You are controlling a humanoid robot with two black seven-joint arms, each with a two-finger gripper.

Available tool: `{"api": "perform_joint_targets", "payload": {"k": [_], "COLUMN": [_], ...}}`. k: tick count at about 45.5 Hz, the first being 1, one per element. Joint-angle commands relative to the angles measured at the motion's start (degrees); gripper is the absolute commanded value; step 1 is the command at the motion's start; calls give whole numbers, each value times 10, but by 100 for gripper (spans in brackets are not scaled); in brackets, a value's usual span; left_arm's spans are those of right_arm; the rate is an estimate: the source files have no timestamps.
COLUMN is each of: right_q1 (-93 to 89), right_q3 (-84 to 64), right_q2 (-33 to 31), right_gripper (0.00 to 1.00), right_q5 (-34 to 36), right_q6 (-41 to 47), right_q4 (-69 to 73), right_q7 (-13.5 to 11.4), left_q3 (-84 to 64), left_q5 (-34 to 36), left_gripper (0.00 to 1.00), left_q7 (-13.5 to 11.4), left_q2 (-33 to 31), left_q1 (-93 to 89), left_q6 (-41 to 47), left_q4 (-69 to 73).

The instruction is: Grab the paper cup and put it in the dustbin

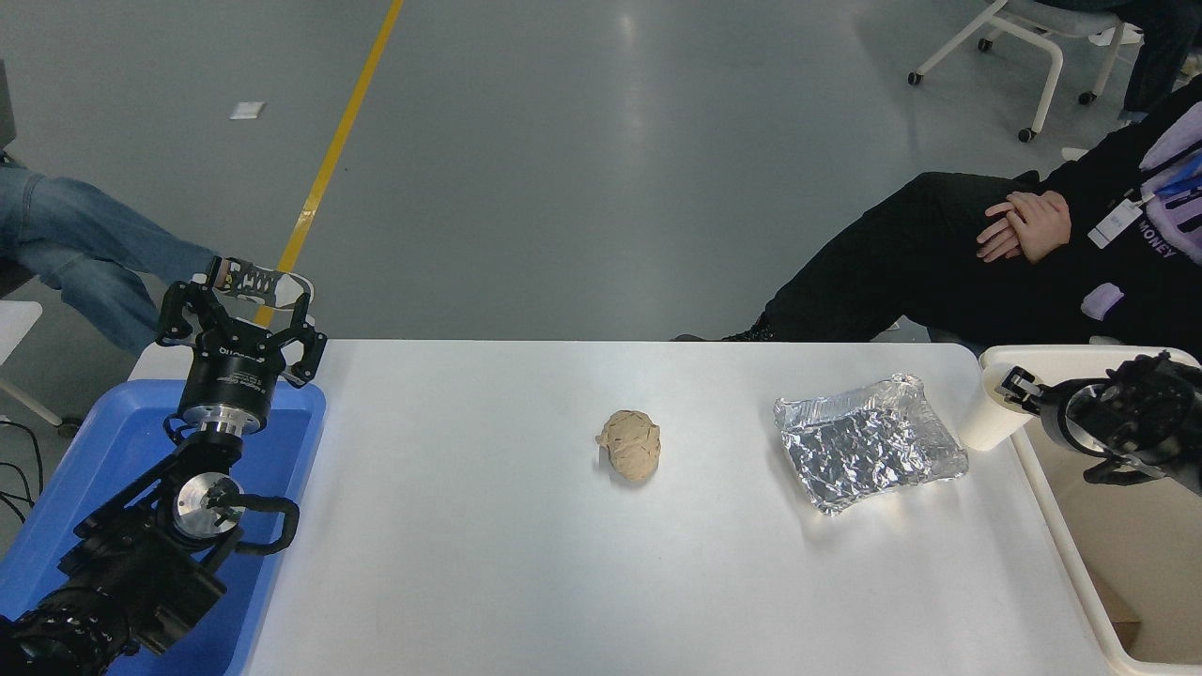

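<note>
The paper cup (991, 413) is plain cream-white and stands upright at the table's far right, over the left rim of the dustbin (1044, 512). The dustbin is a large cream tub at the right edge, partly cut off by the picture. My right gripper (1012, 392) comes in from the right edge above the dustbin and is partly open at the cup's top rim. One finger (1022, 385) shows against the cup; the other is hidden behind it. My left gripper (240, 314) is parked at the lower left over the blue tray, open and empty.
A crumpled tan paper ball (630, 445) lies mid-table. A crinkled foil packet (866, 454) lies right of it, close to the cup. The blue tray (103, 451) sits at the left edge. A seated person (1024, 225) is at the far right, and another person's leg (84, 249) at the far left.
</note>
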Motion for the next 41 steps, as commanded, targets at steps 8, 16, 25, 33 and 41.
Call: {"api": "perform_joint_targets", "payload": {"k": [8, 16, 25, 33, 41], "right_q1": [-2, -1, 10, 57, 167], "right_q3": [0, 2, 2, -1, -42], "right_q2": [-3, -4, -5, -48, -106], "right_gripper": [0, 0, 0, 0, 0], "right_q5": [4, 7, 7, 0, -11], "right_q6": [6, 9, 9, 12, 24], "right_q4": [1, 6, 12, 68, 189], "right_q7": [-1, -5, -5, -5, -4], "left_q3": [0, 0, 0, 0, 0], "left_q5": [0, 0, 0, 0, 0], "left_gripper": [99, 99, 99, 99, 99], "left_q7": [1, 0, 0, 0, 1], "left_q2": [0, 0, 0, 0, 0], "left_q1": [0, 0, 0, 0, 0], "left_q6": [0, 0, 0, 0, 0], "left_q4": [0, 0, 0, 0, 0]}}
